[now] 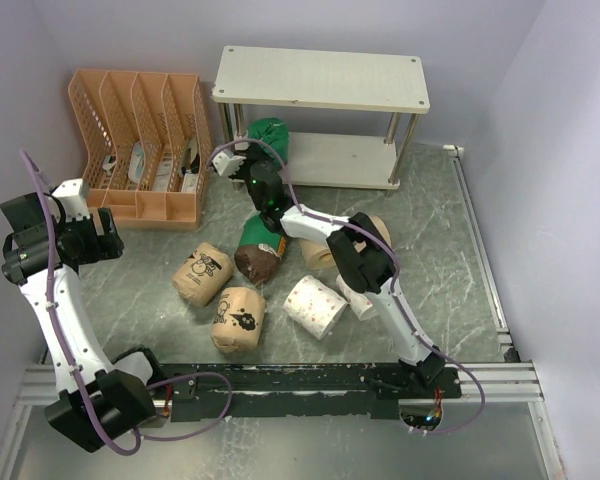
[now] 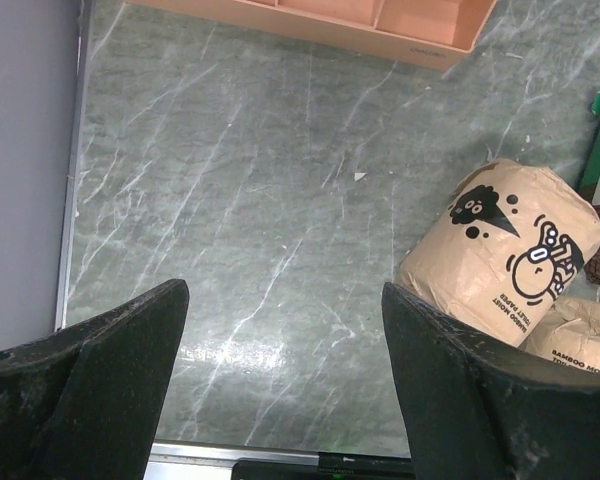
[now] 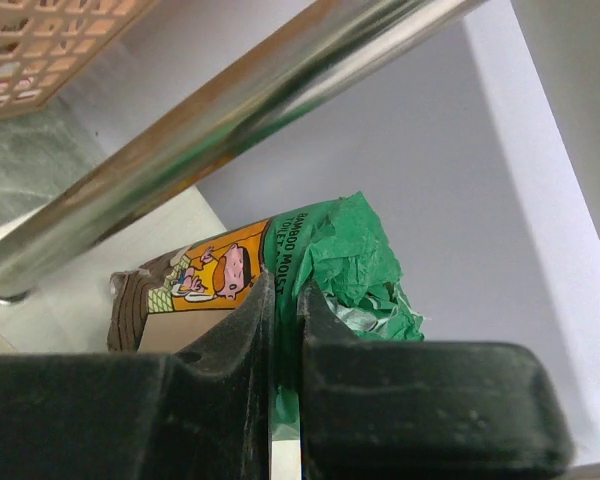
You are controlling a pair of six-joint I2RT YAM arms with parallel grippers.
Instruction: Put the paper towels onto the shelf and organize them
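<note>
Right gripper (image 3: 280,290) at shelf (image 1: 350,160) lower board, left end, beside front post (image 3: 230,110). Fingers nearly together, slit only; wrapper caught or not, cannot tell. Green-topped roll (image 3: 350,250) just ahead on that board, long axis crossways to fingers. Left gripper (image 2: 285,295) wide, empty, well apart.

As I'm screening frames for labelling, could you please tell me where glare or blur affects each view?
Top external: even light, soft shadows, no glare. Left wrist: a glare patch on the table, and the near left end effector looks soft-focused. Right wrist: the shelf post is streaked with bright reflections, while the green-topped roll is sharp.
</note>
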